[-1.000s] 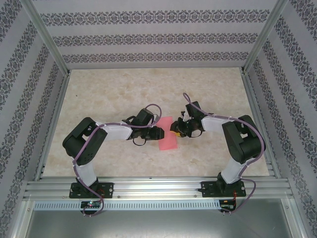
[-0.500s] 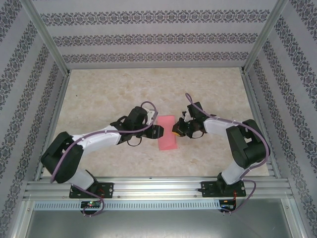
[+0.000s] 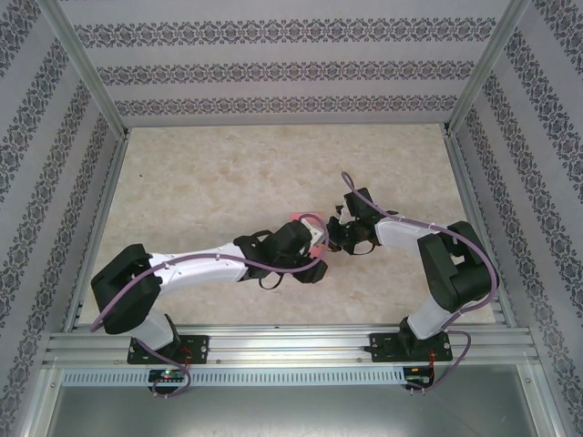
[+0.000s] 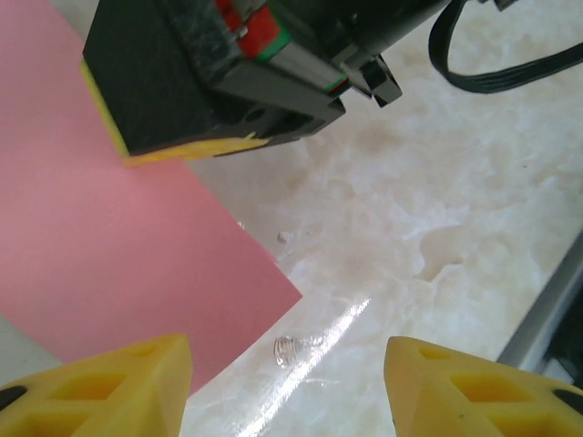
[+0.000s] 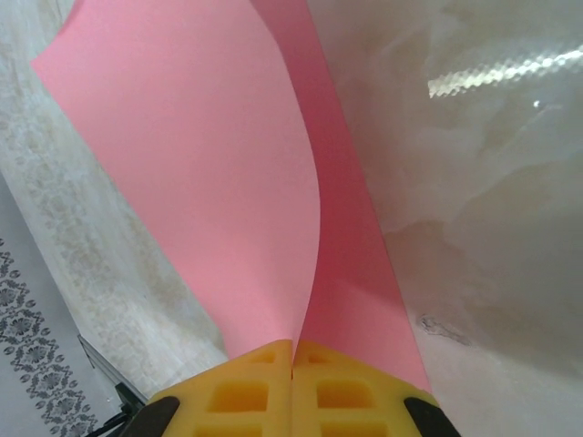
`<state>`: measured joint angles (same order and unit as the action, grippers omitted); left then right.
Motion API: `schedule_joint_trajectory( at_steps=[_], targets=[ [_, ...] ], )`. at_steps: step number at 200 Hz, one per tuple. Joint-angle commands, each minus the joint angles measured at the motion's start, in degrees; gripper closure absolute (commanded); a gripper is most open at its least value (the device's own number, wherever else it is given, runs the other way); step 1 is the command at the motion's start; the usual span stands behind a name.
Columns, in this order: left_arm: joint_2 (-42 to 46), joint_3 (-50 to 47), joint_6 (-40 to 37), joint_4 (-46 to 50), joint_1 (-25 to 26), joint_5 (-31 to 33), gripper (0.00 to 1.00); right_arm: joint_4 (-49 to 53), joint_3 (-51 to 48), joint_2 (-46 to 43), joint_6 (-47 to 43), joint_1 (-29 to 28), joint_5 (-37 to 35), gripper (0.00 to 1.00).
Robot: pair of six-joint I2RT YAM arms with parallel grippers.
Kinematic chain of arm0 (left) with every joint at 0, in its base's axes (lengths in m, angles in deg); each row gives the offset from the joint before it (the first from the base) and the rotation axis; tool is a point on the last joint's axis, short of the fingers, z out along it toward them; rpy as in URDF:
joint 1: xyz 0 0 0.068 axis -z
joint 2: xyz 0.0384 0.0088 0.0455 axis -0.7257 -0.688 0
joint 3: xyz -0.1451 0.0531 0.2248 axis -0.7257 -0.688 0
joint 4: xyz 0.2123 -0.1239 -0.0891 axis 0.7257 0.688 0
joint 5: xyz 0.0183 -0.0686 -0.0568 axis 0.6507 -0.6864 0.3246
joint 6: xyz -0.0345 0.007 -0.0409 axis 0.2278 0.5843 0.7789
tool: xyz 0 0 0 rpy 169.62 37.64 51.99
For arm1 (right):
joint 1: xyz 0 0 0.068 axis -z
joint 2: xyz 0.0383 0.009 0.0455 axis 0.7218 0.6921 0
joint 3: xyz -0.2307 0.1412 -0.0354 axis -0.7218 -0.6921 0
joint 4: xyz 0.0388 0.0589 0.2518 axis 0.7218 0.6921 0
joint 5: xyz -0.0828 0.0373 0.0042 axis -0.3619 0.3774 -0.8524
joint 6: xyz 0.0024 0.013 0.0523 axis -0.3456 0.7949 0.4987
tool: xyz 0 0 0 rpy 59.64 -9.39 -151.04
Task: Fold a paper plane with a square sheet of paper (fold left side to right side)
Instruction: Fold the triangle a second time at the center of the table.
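Grip on an edge: the right gripper (image 5: 292, 350) pinches the thin pink-red square sheet of paper (image 5: 200, 164) tight in its closed jaws, one layer curling upward above the pale marbled tabletop (image 4: 437, 209). The left gripper (image 4: 287, 357) hovers over a flat corner, jaws apart, empty.

I can read no writing, label, number or sign on any of my feeds. The pink sheet of paper (image 5: 182, 137) is plain, and the walls (image 3: 273, 73) carry only a repeating ornamental pattern, no letters.
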<state>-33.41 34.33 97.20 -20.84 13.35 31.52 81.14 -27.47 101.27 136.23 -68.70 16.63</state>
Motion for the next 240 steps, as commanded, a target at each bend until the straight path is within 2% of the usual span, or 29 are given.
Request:
schedule_joint_trajectory(
  at_steps=[1,56,115,152,240],
  targets=[
    [-2.7,4.9,-3.0,7.2,2.4,9.1,0.39,0.9,1.1,0.1,-0.7,-0.8,-1.1,0.98],
    [-10.4,12.9,-3.5,15.2,6.2,17.4,0.38,0.7,1.4,0.7,-0.6,-0.9,-0.8,0.98],
    [-14.4,15.1,-1.5,16.1,7.4,20.0,0.40,0.7,1.4,0.9,-0.6,-1.0,-0.7,0.98],
    [-14.9,15.4,-1.1,16.2,7.4,21.3,0.55,0.9,1.7,1.3,-0.7,-1.1,-0.9,0.98],
    [-14.1,15.1,-1.2,14.4,7.4,19.5,0.90,3.0,3.6,2.1,-2.1,-1.1,-1.7,0.93]
  ],
)
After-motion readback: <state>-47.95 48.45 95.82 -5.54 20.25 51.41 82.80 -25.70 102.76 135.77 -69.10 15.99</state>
